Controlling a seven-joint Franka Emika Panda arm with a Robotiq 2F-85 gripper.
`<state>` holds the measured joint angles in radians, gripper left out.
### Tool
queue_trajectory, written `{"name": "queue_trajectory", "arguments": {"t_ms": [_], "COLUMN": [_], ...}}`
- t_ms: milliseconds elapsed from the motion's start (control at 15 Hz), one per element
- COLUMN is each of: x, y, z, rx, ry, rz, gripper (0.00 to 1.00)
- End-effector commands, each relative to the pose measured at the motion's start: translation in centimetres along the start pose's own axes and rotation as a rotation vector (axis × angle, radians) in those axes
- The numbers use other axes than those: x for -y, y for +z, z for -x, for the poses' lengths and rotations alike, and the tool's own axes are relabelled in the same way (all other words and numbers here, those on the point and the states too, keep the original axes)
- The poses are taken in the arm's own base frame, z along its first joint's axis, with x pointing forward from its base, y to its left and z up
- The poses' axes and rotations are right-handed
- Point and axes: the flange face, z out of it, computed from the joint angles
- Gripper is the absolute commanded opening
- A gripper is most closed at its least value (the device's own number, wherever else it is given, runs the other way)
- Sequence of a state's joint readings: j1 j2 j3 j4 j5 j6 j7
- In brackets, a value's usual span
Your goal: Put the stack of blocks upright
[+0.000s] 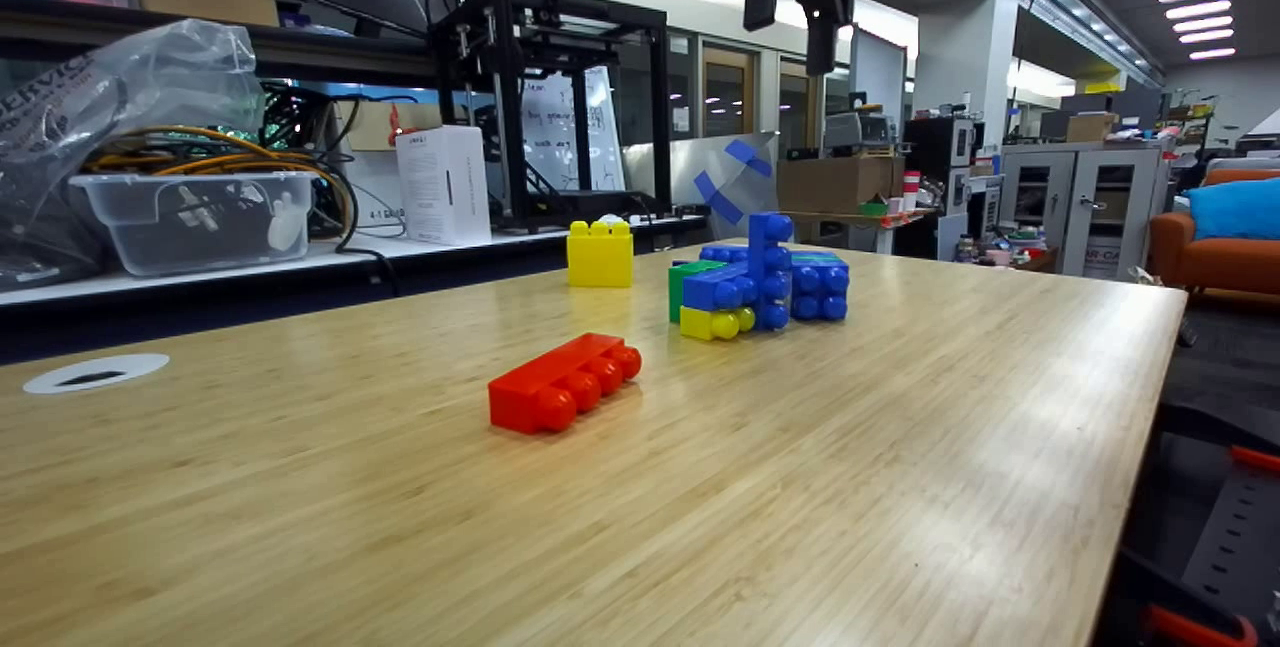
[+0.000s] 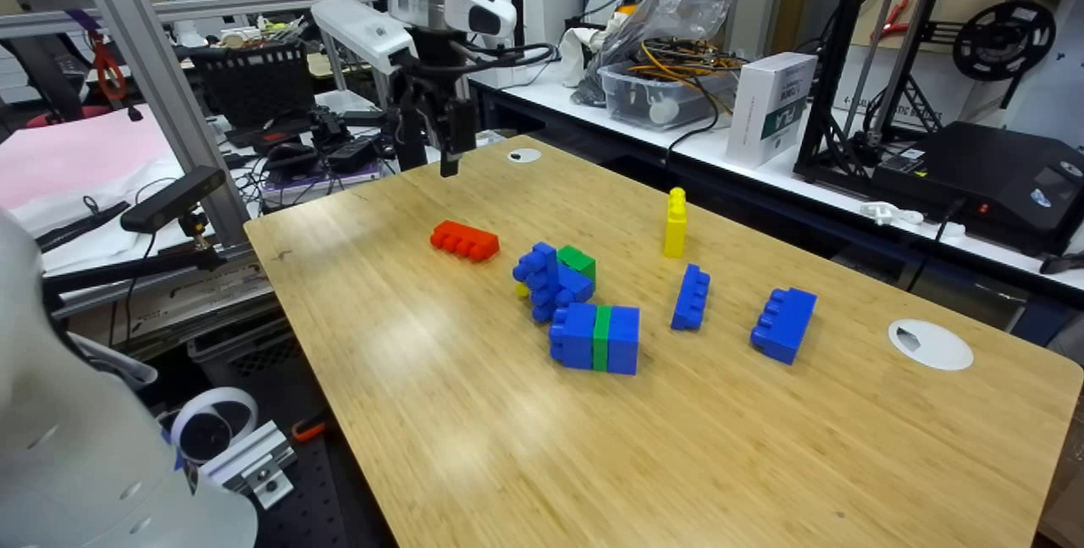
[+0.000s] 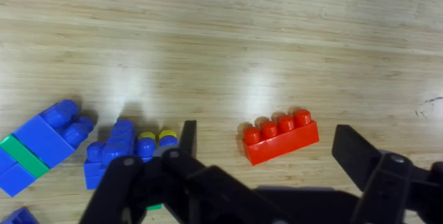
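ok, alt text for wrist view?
Open pincer above a wooden table, a red brick framed between its jaws. At left, a blue, green and yellow stack of blocks, partly hidden by the pincer, beside a blue and green stack.

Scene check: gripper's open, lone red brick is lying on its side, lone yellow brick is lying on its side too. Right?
One miss: the lone yellow brick stands with its studs up, as both exterior views show. The rest holds: the gripper is open and the lone red brick lies on its side.
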<state>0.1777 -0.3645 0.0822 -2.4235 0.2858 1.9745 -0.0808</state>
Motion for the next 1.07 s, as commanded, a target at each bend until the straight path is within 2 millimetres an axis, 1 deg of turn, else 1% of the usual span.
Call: {"name": "queue_trajectory", "arguments": {"t_ms": [0,333,467,733,1000], "x": [1.6,4.3,4.5,3.3,1.1], "y": [1.2,3.6,4.5,5.6,6.2], "z": [-1.6,-3.5,-4.7,-7.6,-10.8], "rx": [0.05,0.129,0.158,0.222,0.279], "ry": [-0.194,-0.456,-0.56,-0.757,-0.956], "rz": [0.028,0.046,0.053,0.082,0.142], "gripper": [1.0,1.0,1.0,1.0,1.0]}}
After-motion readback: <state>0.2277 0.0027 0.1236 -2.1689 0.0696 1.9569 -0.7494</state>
